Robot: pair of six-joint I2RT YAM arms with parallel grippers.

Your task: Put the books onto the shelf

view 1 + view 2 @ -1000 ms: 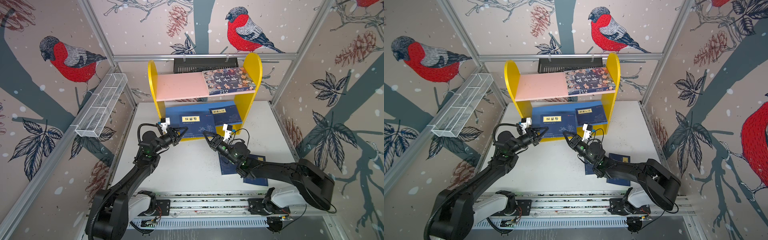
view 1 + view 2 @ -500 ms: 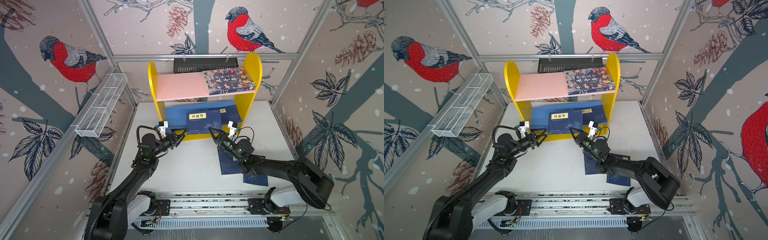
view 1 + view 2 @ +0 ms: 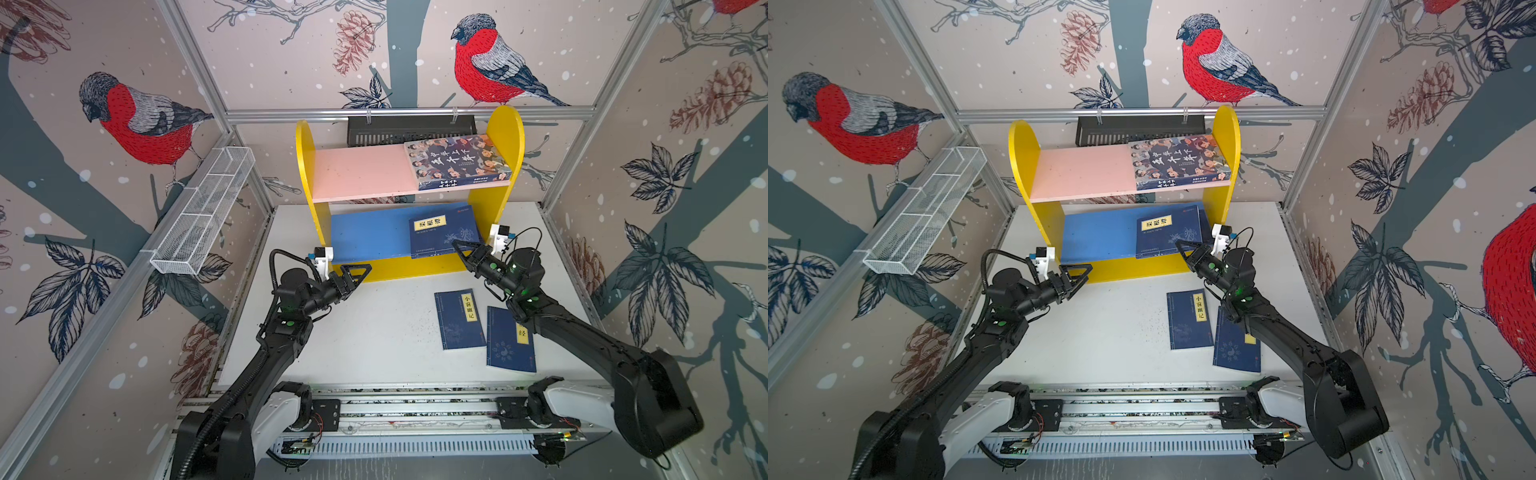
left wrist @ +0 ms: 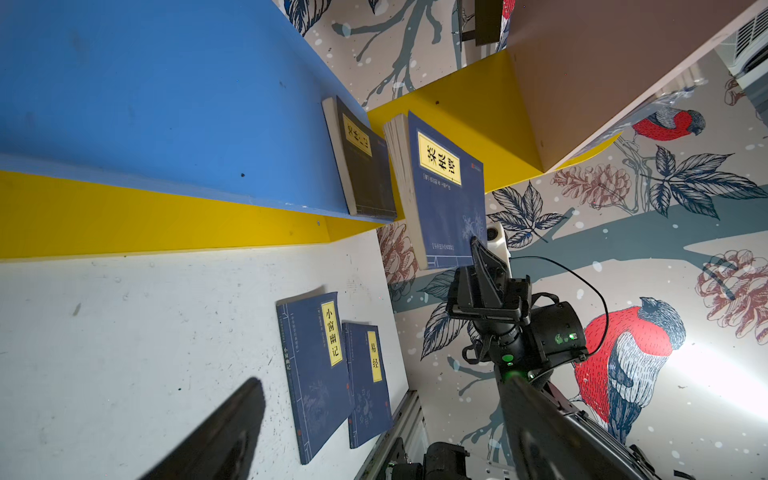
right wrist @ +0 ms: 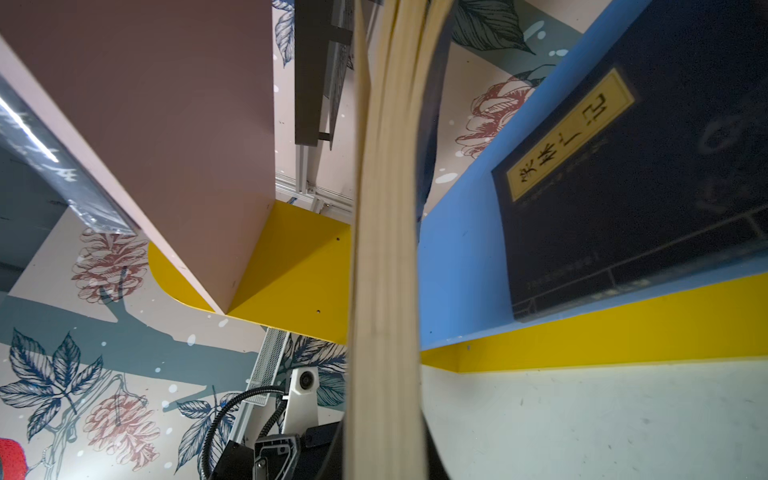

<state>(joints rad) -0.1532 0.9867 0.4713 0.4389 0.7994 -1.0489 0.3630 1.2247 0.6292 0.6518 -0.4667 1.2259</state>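
Books, five seen. Held book (image 3: 442,232): thin, navy, with a yellow title label in black characters and a pale flower drawing on the cover. Its cream page block (image 5: 386,249) fans slightly in the right wrist view. It hangs tilted over the right part of the blue board (image 3: 365,232), with its near edge out past the shelf front. It sits clear above the flat book (image 4: 365,166), another navy one with a yellow label, which lies on that board.

Right tool (image 3: 463,251): clenched on the held book's near edge.

Cartoon-cover book (image 3: 455,160): larger and thicker, cover crowded with small faces. It lies flat on the right end of the pink board (image 3: 361,172).

Loose book (image 3: 459,320) and second loose book (image 3: 509,340): same navy and yellow type. They lie flat just beside each other on the white surface (image 3: 374,332), in front of the shelf's right side. The second is partly under the right arm.

Shelf (image 3: 305,174): rounded yellow side panels, standing at the back of the surface.

Left tool (image 3: 359,278): jaws spread wide, nothing in them, near the shelf's front left corner.
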